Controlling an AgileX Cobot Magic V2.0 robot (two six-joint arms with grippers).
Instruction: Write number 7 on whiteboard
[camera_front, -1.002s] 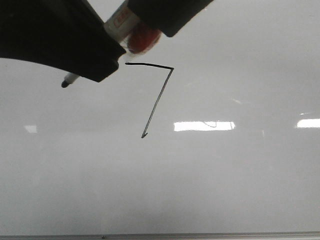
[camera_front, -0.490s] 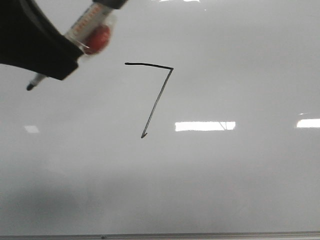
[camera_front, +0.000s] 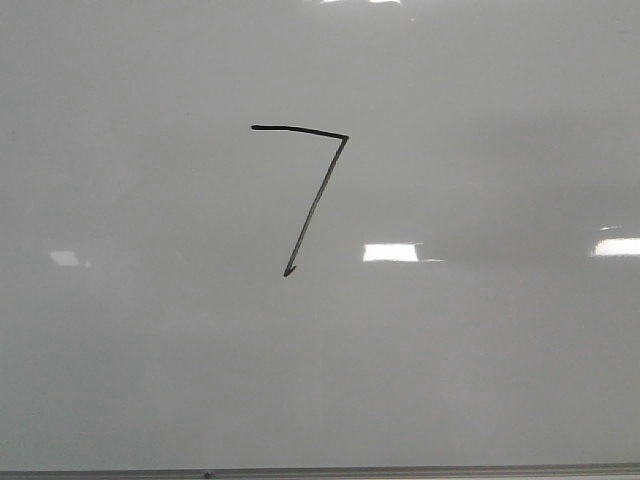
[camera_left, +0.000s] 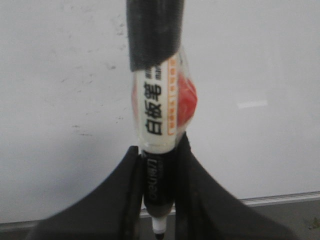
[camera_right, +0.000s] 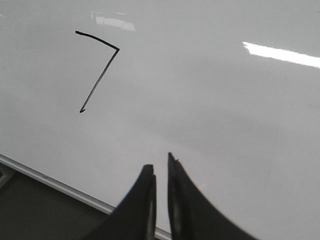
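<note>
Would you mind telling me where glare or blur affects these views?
Front view: bright glare patches on the whiteboard beside the sharp 7. Left wrist view: the marker looks soft. Right wrist view: a glare streak, with the right gripper dark.

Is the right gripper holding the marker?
No, the right gripper holds nothing, its fingers nearly together; the marker sits in the left gripper.

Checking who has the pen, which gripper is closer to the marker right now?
Left. The left gripper clamps the marker between its fingers; the right gripper hangs empty above the whiteboard, no marker in its view.
</note>
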